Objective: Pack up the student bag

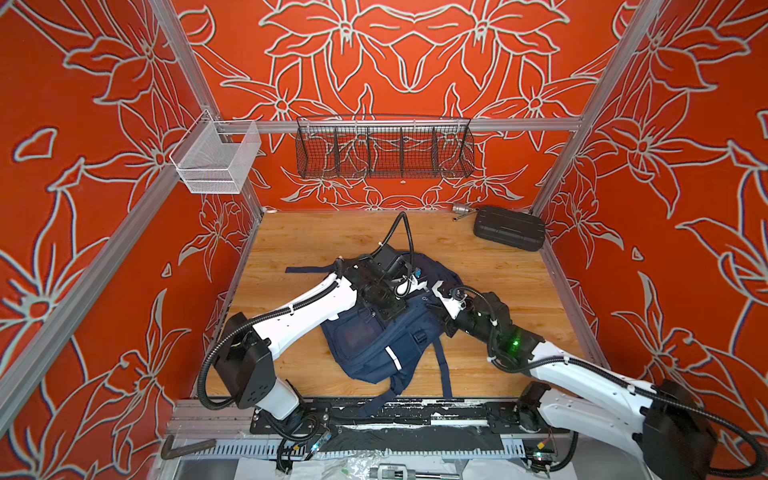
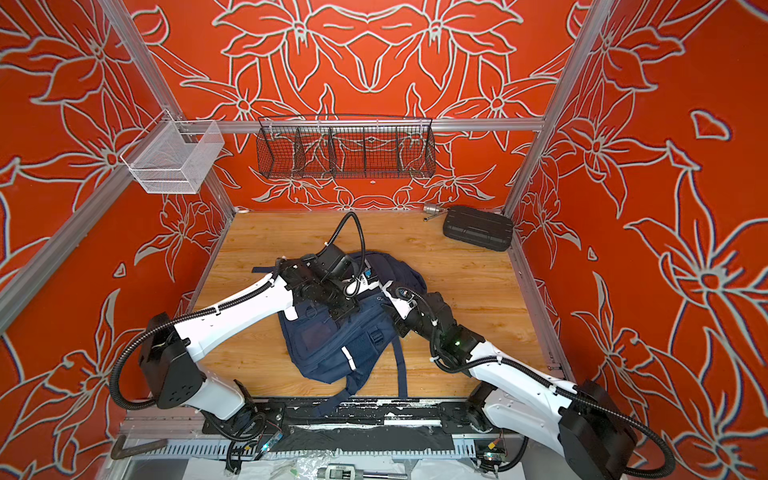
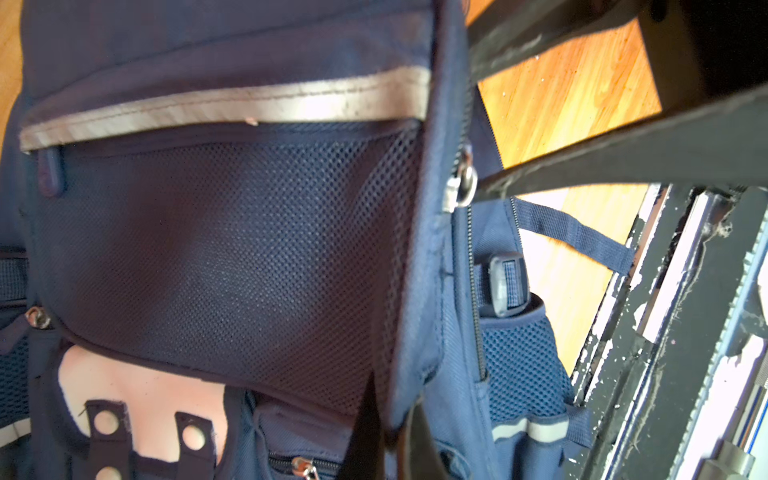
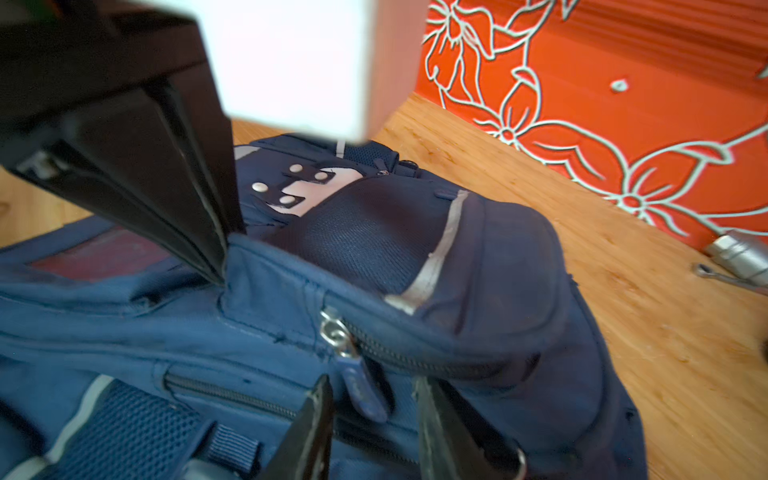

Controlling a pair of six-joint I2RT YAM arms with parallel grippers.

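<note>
Nearest the front rail, both arms lean inward from their bases over the light wooden counter (image 1: 498, 266). The white-and-black left arm (image 1: 307, 307) slopes forward and to the right, with its wrist bent down over the bag. The left gripper (image 4: 226, 266) points steeply downward, its jaws pressed together on a raised fold of fabric beside the mesh front pocket. The white-and-black right arm (image 1: 582, 370) stretches in from the right with its elbow bent. The right gripper (image 4: 370, 384) faces the bag's side, its jaws a narrow gap apart, one on each side of the blue zip pull (image 4: 361, 392) and not visibly pinching it. The large navy blue fabric student bag (image 1: 374, 353) lies in the middle of the counter, front up, with its straps trailing toward the near rail. Beyond it, in the far right corner, lies a black ribbed hard case (image 1: 509, 228), with a small silver metal socket tool (image 1: 459, 208) just beside it. Higher on the back rail hang a black wire basket (image 1: 384, 151) and, to its left, a white mesh basket (image 1: 216, 160).
</note>
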